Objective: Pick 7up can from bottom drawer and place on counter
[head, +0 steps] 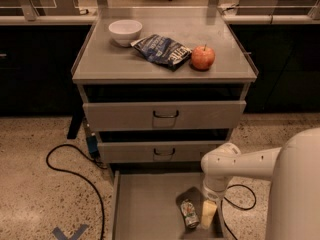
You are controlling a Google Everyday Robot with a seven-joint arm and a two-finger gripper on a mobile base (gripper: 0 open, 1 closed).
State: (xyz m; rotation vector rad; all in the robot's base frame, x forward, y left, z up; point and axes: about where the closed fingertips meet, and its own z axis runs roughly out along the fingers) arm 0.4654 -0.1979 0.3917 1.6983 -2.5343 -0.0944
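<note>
The 7up can (189,214) lies on its side on the floor of the open bottom drawer (145,209), near its right wall. My gripper (198,208) hangs low in the drawer from the white arm (235,164), just right of the can. It is open: the pale finger (207,214) stands just right of the can and the gripper's dark shadow (186,194) just behind it. The counter (125,59) is the grey cabinet top above the two upper drawers.
On the counter stand a white bowl (125,31), a blue chip bag (164,50) and a red apple (203,57). The two upper drawers (165,115) stick out slightly. A black cable (70,169) loops on the floor to the left. My white arm body (295,189) fills the right front.
</note>
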